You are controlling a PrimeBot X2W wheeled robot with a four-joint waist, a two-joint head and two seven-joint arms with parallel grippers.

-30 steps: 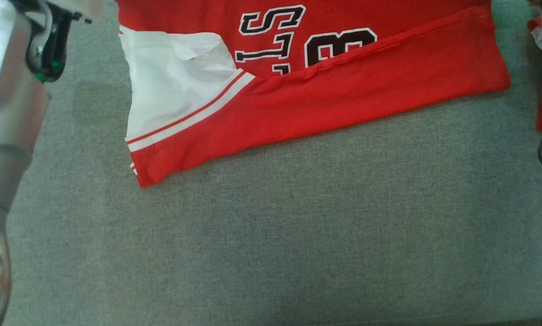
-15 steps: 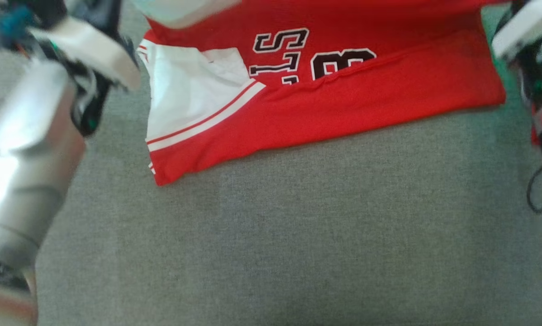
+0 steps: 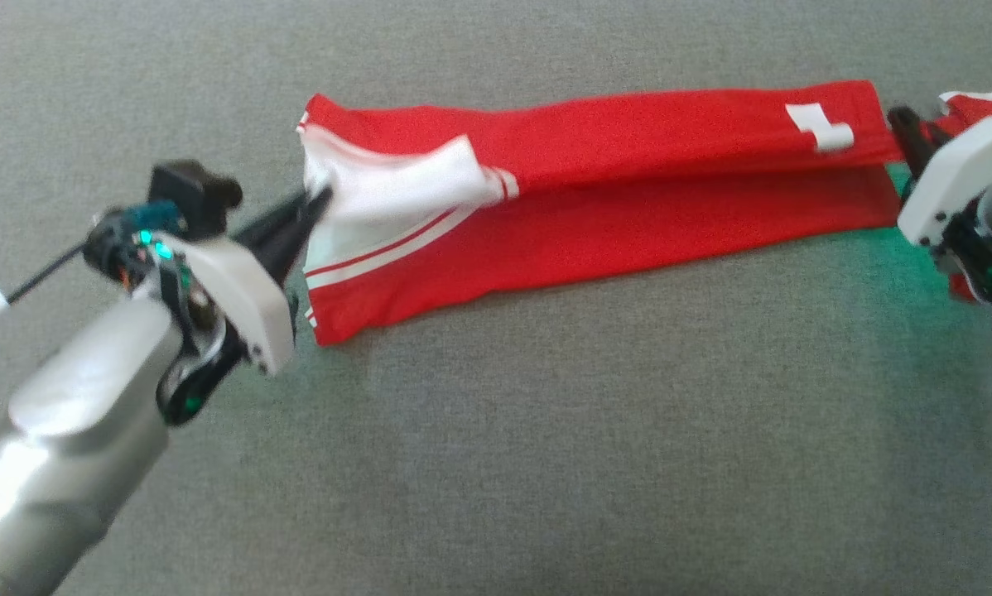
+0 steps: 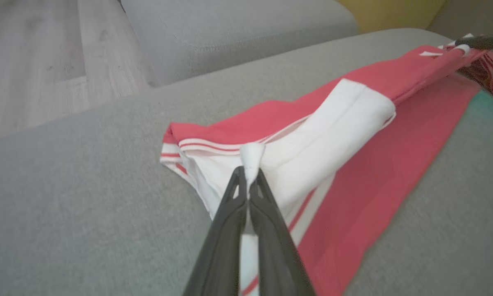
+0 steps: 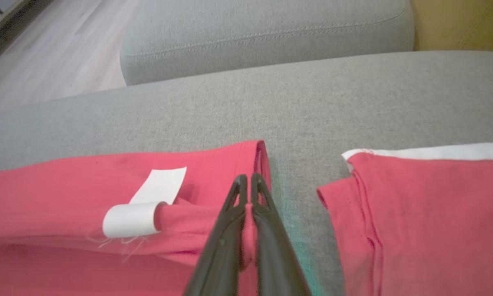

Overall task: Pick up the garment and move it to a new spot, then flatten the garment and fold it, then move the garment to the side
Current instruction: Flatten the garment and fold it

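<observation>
The garment (image 3: 612, 223) is bright red, with a white panel (image 3: 380, 194) at one end bordered by thin red and white stripes (image 3: 388, 244). A small white label (image 3: 823, 131) sits on the red near the other end. The sofa (image 3: 546, 430) beneath is flecked grey. A second cloth (image 5: 427, 213) beside it is red with a white edge. The left gripper (image 3: 320, 199) and right gripper (image 5: 245, 179) have black fingers and white shells; the floor (image 4: 32, 61) is pale wood.

Grey sofa cushion (image 4: 86, 205) — pale wood floor (image 4: 45, 61)
</observation>
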